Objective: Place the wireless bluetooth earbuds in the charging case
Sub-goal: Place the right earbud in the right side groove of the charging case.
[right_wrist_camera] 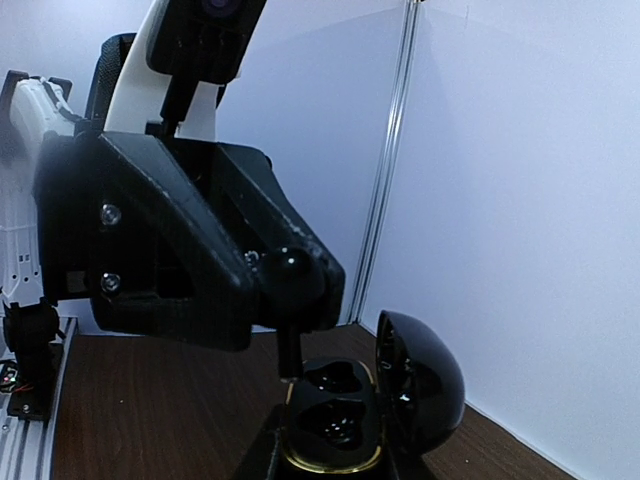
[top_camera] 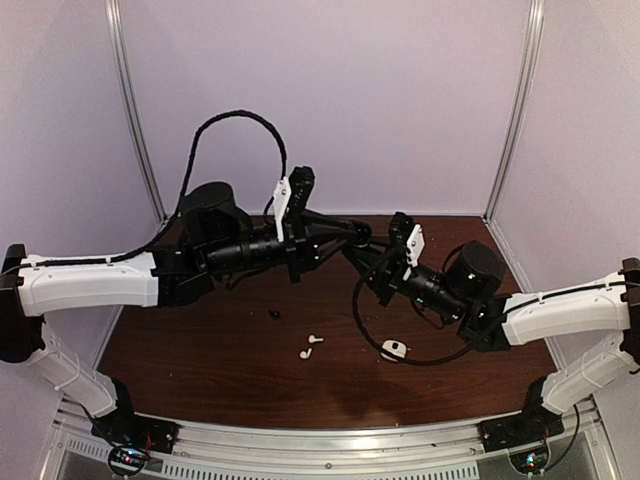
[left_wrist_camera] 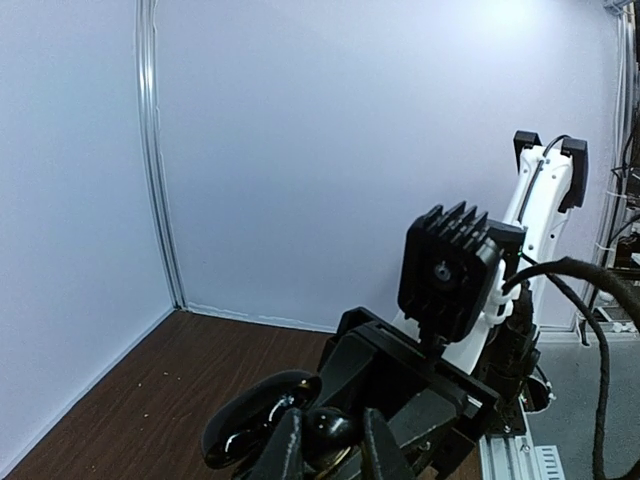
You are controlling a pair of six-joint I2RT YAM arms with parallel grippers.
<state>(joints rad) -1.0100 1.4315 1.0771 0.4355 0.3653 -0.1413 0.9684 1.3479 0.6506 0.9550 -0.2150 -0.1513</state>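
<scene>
Pale lilac-white walls (top_camera: 350,90) close the far side and both flanks, evenly lit; slim aluminium posts (top_camera: 137,110) stand at the far corners; the table (top_camera: 200,350) is dark brown wood grain; a ribbed metal rail (top_camera: 330,440) runs along its near edge.

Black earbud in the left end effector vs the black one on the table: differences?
The held black earbud is pinched in the left end effector, in the air above the open charging case; the loose black earbud lies untouched on the table. The held one sits back-centre; the loose one is nearer the bases, left of the white earbuds. Both are small and black.
</scene>
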